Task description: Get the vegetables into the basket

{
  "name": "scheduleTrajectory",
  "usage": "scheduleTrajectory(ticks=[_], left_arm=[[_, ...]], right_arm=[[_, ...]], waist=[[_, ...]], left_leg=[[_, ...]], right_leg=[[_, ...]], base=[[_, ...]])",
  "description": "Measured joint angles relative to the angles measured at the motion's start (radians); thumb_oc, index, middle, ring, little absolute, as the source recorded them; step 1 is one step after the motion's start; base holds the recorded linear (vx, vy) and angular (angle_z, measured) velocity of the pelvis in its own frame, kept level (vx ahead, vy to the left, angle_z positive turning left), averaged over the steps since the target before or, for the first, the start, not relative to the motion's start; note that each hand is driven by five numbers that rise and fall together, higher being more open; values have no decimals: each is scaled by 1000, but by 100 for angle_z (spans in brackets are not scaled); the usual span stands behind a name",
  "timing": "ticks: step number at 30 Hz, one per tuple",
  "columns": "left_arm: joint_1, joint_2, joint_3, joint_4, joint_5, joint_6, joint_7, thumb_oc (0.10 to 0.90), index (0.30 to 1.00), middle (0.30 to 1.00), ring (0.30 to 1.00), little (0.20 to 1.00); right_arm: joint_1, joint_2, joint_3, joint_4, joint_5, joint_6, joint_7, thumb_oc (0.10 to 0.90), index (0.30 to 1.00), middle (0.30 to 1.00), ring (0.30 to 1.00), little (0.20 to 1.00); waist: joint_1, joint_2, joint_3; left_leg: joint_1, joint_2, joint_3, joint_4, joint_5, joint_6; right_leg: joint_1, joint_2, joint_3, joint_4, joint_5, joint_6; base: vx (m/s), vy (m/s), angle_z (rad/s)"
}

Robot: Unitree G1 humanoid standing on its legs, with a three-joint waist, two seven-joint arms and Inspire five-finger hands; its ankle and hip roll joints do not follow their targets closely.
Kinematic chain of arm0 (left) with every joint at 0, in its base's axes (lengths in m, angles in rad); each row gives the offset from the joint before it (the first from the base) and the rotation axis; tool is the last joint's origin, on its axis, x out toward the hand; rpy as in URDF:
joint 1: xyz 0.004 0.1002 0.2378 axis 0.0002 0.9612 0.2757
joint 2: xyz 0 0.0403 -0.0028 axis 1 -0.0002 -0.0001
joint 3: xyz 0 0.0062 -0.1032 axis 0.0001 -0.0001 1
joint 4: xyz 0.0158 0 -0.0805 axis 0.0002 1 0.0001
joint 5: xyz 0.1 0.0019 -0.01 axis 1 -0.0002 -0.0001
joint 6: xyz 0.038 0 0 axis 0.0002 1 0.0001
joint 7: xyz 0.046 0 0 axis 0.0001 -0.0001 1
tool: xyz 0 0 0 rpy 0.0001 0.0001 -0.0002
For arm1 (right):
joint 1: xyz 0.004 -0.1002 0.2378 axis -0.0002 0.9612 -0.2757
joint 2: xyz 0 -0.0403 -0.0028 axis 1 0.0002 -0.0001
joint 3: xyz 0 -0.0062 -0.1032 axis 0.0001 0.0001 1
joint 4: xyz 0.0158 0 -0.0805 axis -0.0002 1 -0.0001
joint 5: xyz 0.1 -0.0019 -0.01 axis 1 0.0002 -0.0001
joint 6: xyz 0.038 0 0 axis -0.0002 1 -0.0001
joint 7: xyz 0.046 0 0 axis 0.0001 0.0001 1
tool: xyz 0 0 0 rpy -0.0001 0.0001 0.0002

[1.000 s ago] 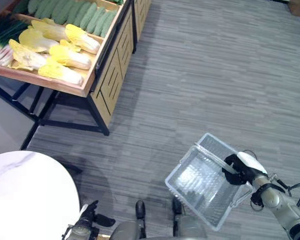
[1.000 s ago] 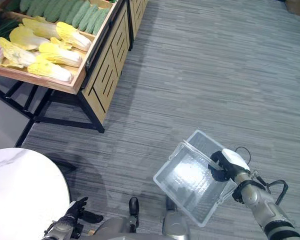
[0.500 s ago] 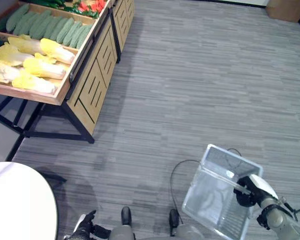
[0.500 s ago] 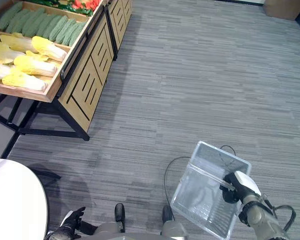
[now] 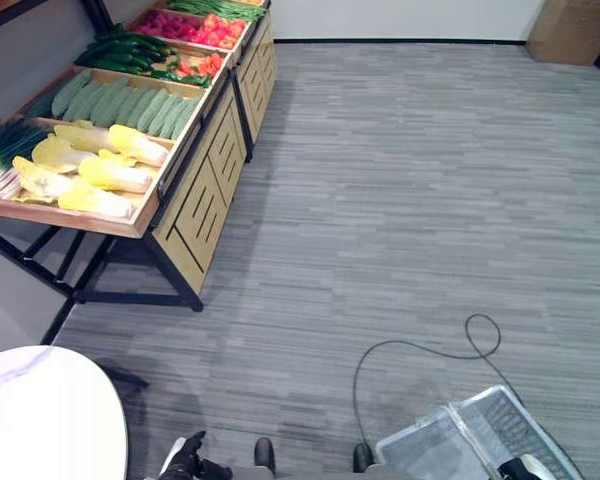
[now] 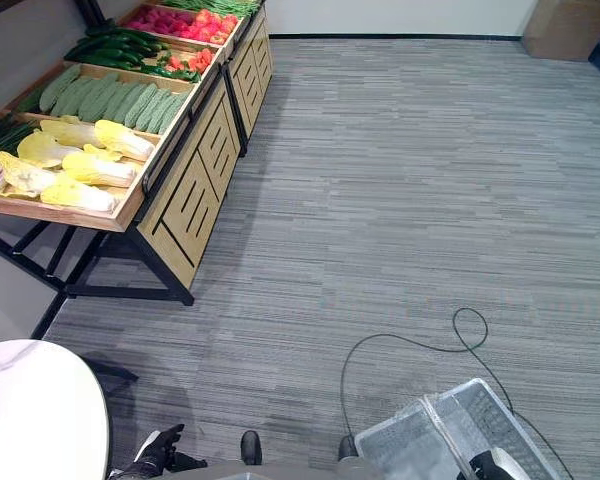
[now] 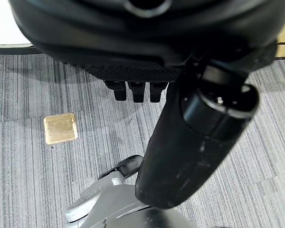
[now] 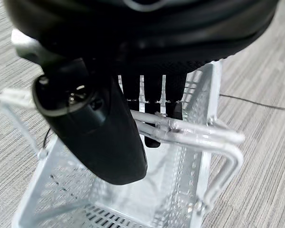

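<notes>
Carrying the basket (image 8: 133,199) is the step in hand: your right hand (image 8: 147,90) has its fingers (image 8: 152,102) curled over the clear handle (image 8: 190,130), thumb alongside, and the basket hangs empty below it, low at your right side. The vegetables (image 6: 75,165) lie in the wooden trays of the stand (image 6: 195,190), well apart from you at the far left; none is in the basket yet. Your left hand (image 7: 133,90) hangs at your left by the round white table (image 5: 40,410), fingers open and holding nothing. Keep the handle seated deep in the fingers and the basket level as you walk. Grey floor (image 5: 410,200) between you and the stand is open. Mind the stand's corner and black legs (image 5: 175,280), and the table's rim as you turn.
</notes>
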Motion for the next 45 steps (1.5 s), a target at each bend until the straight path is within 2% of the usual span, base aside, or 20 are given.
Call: scheduleTrajectory(ticks=[6, 9, 13, 14, 15, 17, 19, 22, 23, 26, 29, 30, 32, 33, 34, 35, 37, 42, 44, 45], left_arm=[[-14, -8, -9, 1, -9, 0, 37, 900, 1000, 1000, 1000, 1000], [-17, -15, -10, 0, -21, 0, 44, 900, 1000, 1000, 1000, 1000], [-42, -27, -8, 1, -30, -3, 47, 900, 1000, 1000, 1000, 1000], [-55, -28, -4, 8, -31, -6, 53, 900, 1000, 1000, 1000, 1000], [-89, -26, -1, 14, -34, -10, 59, 900, 1000, 1000, 1000, 1000], [-103, -24, 0, 25, -51, -6, 62, 900, 1000, 1000, 1000, 1000], [-111, -31, -8, 37, -50, -5, 63, 900, 1000, 1000, 1000, 1000], [-120, -30, -11, 31, -52, -4, 68, 900, 1000, 1000, 1000, 1000], [-122, -24, -8, 29, -60, -3, 75, 900, 1000, 1000, 1000, 1000], [-103, -29, -7, 34, -68, 0, 75, 900, 1000, 1000, 1000, 1000], [-95, -40, -9, 65, -65, 4, 71, 900, 1000, 1000, 1000, 1000], [-95, -36, -9, 67, -64, 4, 71, 900, 1000, 1000, 1000, 1000], [-108, -18, -9, 63, -57, 5, 73, 900, 1000, 1000, 1000, 1000], [-111, -14, -10, 60, -53, 6, 73, 900, 1000, 1000, 1000, 1000], [-126, 2, -34, 60, -47, 7, 71, 900, 1000, 1000, 1000, 1000], [-130, 6, -50, 55, -47, 4, 72, 900, 1000, 1000, 1000, 1000], [-151, 25, -51, 44, -47, -3, 70, 900, 1000, 1000, 1000, 1000], [-197, 40, -70, 21, -48, -8, 71, 900, 1000, 1000, 1000, 1000], [-197, 39, -71, 23, -48, -7, 69, 900, 1000, 1000, 1000, 1000], [-198, 41, -71, 24, -49, -4, 70, 900, 1000, 1000, 1000, 1000]], right_arm=[[-49, 85, 2, 54, 59, 11, -30, 400, 300, 300, 300, 300], [-51, 93, 38, 44, 63, 11, -34, 400, 300, 300, 300, 300], [-62, 92, 40, 30, 64, 10, -33, 400, 300, 300, 300, 300], [-73, 91, 40, 23, 64, 11, -34, 400, 300, 300, 300, 300], [-85, 92, 40, 16, 64, 11, -34, 400, 300, 300, 300, 300], [-105, 83, 40, 11, 65, 8, -39, 400, 300, 300, 300, 300], [-116, 71, 41, 17, 66, 10, -42, 400, 300, 300, 300, 300], [-130, 72, 41, 19, 83, 11, -50, 400, 300, 300, 300, 300], [-141, 71, 40, 41, 86, 16, -52, 400, 300, 300, 300, 300], [-147, 70, 40, 36, 87, 13, -55, 400, 300, 300, 300, 300], [-134, 74, 41, 40, 86, 12, -55, 400, 300, 300, 300, 300], [-126, 81, 39, 43, 87, 17, -57, 400, 300, 300, 300, 300], [-126, 100, 39, 52, 87, 19, -53, 400, 300, 300, 300, 300], [-126, 102, 39, 49, 87, 17, -54, 400, 300, 300, 300, 300], [-136, 120, 40, 52, 87, 15, -53, 400, 300, 300, 300, 300], [-139, 126, 40, 46, 87, 11, -55, 400, 300, 300, 300, 300], [-154, 135, 42, 40, 86, 8, -54, 400, 300, 300, 300, 300], [-234, 143, 67, 23, 86, 12, -54, 400, 300, 300, 300, 300], [-246, 140, 81, 18, 85, 8, -57, 400, 300, 300, 300, 300], [-244, 144, 85, 13, 85, -9, -60, 400, 300, 300, 300, 300]], waist=[[4, 10, -2], [5, 24, 19], [8, 44, 55], [7, 43, 71], [8, 17, 99], [30, 2, 107], [19, 7, 108], [35, 7, 113], [55, 10, 126], [73, 10, 126], [76, 9, 122], [74, -8, 121], [71, -45, 122], [68, -47, 123], [60, -57, 117], [65, -62, 114], [71, -80, 103], [97, -92, 94], [99, -92, 93], [83, -88, 93]], left_leg=[[-16, 22, -18, 2, 11, -16], [-25, 37, -36, 20, 14, -27], [-61, 47, -71, 59, 46, -65], [-107, 41, -85, 119, 64, -91], [-149, 33, -92, 176, 94, -118], [-178, -5, -84, 243, 101, -112], [-175, -11, -60, 172, 64, -77], [-186, 20, -50, 49, 68, -78], [-197, 41, -61, -6, 72, -87], [-194, 46, -55, -5, 84, -89], [-151, 37, -11, -4, 95, -63], [-150, 11, 3, 0, 108, -11], [-144, -45, 29, 1, 91, 38], [-144, -54, 31, 2, 87, 55], [-130, -75, 39, 2, 65, 86], [-122, -83, 40, 3, 54, 98], [-115, -113, 48, 11, 22, 118], [-94, -143, 73, 6, -8, 148], [-71, -150, 75, 5, -30, 158], [-54, -153, 44, 0, -45, 183]], right_leg=[[-12, 25, -13, 10, -10, -17], [-4, 43, -23, 13, -18, -31], [2, 67, -34, 4, -29, -63], [-11, 68, -34, 23, -40, -85], [-33, 44, -38, 52, -47, -106], [-30, 15, -41, 46, -39, -121], [-26, 12, -70, 27, -35, -127], [-19, 31, -71, 3, -34, -129], [-1, 46, -65, 0, -35, -128], [29, 50, -37, -5, -60, -103], [79, 36, -15, 1, -83, -57], [84, 11, -14, 2, -92, -42], [55, -47, -5, 43, -103, -22], [41, -55, -6, 72, -101, -20], [4, -88, 12, 164, -103, -10], [-13, -101, 29, 204, -115, 4], [-24, -135, 51, 226, -88, 39], [-89, -165, 47, 354, -69, 73], [-126, -176, 51, 458, -66, 75], [-193, -160, 96, 599, -91, 74]], base=[[21, -97, 6], [24, -136, 15], [-4, -123, 32], [3, -52, 43], [7, -14, 37], [55, 19, 15], [174, 99, 35], [229, 114, 21], [377, 206, -10], [282, 219, -36], [217, 290, -30], [162, 259, -5], [116, 211, -6], [136, 247, -1], [128, 224, -2], [120, 217, -5], [101, 211, -3], [113, 186, -15], [156, 130, -3], [148, 93, 34]])
